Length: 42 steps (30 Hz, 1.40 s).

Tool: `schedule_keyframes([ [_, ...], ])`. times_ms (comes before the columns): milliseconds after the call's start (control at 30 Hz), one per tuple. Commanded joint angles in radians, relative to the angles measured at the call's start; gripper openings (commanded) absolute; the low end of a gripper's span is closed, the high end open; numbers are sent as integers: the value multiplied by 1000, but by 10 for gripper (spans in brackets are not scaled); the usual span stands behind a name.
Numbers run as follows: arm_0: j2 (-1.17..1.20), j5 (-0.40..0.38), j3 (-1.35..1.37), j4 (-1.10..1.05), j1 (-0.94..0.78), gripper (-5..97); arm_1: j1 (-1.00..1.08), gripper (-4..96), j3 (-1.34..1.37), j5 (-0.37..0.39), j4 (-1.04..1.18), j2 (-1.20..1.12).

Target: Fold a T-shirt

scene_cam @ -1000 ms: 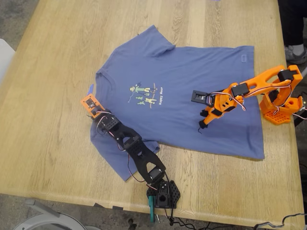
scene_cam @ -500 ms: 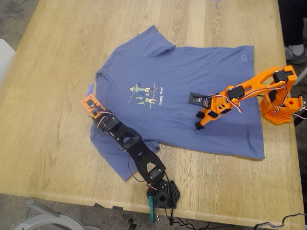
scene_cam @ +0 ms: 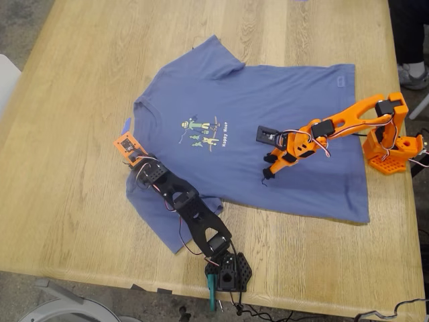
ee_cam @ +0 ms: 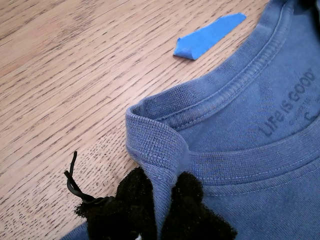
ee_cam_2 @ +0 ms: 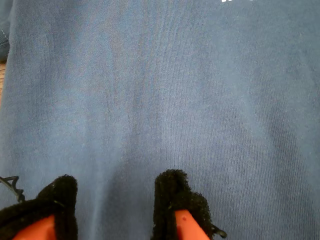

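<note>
The slate-blue T-shirt (scene_cam: 268, 100) lies spread flat on the wooden table (scene_cam: 67, 201), neck toward the exterior view's left, with a small print (scene_cam: 201, 132) on the chest. My first gripper (ee_cam: 160, 202), on the black arm (scene_cam: 188, 204), is shut on a raised fold of the collar (ee_cam: 155, 135). In the exterior view it sits at the shirt's neck edge (scene_cam: 129, 151). My second gripper (ee_cam_2: 115, 200), on the orange arm (scene_cam: 335, 124), is open just above the shirt's middle (scene_cam: 267, 174) with only flat cloth between its black-padded fingers (ee_cam_2: 175, 195).
A small blue tape strip (ee_cam: 210, 32) lies on the wood beside the collar (scene_cam: 126, 125). The orange arm's base (scene_cam: 392, 151) stands at the exterior view's right table edge, the black arm's base (scene_cam: 228, 268) at the near edge. A person's shoe (scene_cam: 414, 74) shows past the right edge.
My second gripper has moved toward the exterior view's left across the shirt, nearer the print. My first gripper has stayed at the collar.
</note>
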Motion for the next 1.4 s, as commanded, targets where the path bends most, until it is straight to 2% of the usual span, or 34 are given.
schedule_keyframes([
  [0,81,-14,15,25,17,3,17,264,-60,-9,-23,0],
  [400,114,-15,58,25,31,3,41,264,-137,-28,-97,-109],
  [700,149,-18,67,43,54,3,26,264,-54,-6,-172,-138],
  [1367,311,-23,204,67,72,3,-3,260,-224,40,-224,-383],
])
